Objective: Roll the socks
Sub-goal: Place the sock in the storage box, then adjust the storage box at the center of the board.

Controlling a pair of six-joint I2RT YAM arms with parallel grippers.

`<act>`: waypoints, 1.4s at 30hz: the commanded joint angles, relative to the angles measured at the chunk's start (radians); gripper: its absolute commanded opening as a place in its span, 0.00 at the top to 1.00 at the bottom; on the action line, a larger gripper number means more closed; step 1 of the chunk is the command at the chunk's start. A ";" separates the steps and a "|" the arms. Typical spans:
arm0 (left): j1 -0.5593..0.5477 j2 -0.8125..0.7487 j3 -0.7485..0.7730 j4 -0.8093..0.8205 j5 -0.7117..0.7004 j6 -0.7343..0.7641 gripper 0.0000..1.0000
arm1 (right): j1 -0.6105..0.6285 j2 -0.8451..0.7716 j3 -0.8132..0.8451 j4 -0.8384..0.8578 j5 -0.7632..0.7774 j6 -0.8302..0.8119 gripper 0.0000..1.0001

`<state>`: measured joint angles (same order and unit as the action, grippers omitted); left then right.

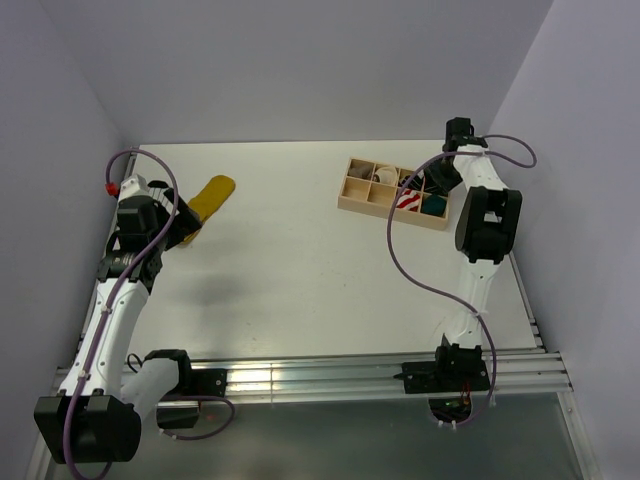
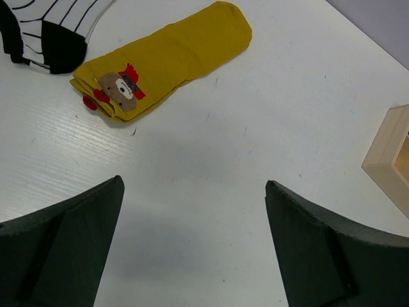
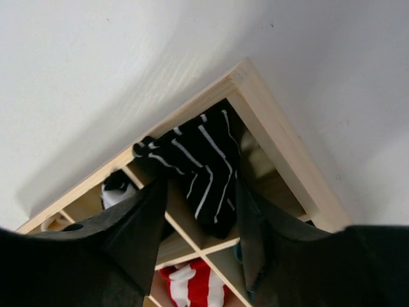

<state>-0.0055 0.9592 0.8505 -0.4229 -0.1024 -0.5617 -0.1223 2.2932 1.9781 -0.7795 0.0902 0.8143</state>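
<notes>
The right gripper [image 3: 201,185] straddles the black striped sock [image 3: 198,160] in a corner cell of the wooden box [image 3: 281,147], far right, grip unclear; best release fully and lift straight, while the left gripper [image 2: 193,182] hangs wide open near the yellow sock [image 2: 172,57].

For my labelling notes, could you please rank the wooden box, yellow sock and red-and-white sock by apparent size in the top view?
1. wooden box
2. yellow sock, partly hidden
3. red-and-white sock, inside the box
</notes>
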 commanded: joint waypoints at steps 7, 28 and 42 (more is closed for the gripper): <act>0.002 -0.022 -0.005 0.039 0.012 0.006 0.02 | 0.006 -0.147 0.025 -0.004 0.079 -0.043 0.38; 0.002 -0.014 -0.011 0.042 0.018 0.009 0.03 | -0.008 -0.046 -0.059 0.164 0.031 -0.049 0.84; 0.002 -0.010 -0.011 0.041 0.013 0.011 0.03 | -0.059 0.057 -0.012 0.076 0.042 -0.040 0.83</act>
<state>-0.0055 0.9581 0.8379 -0.4221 -0.1013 -0.5617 -0.1684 2.2871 1.8927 -0.6590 0.1013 0.7834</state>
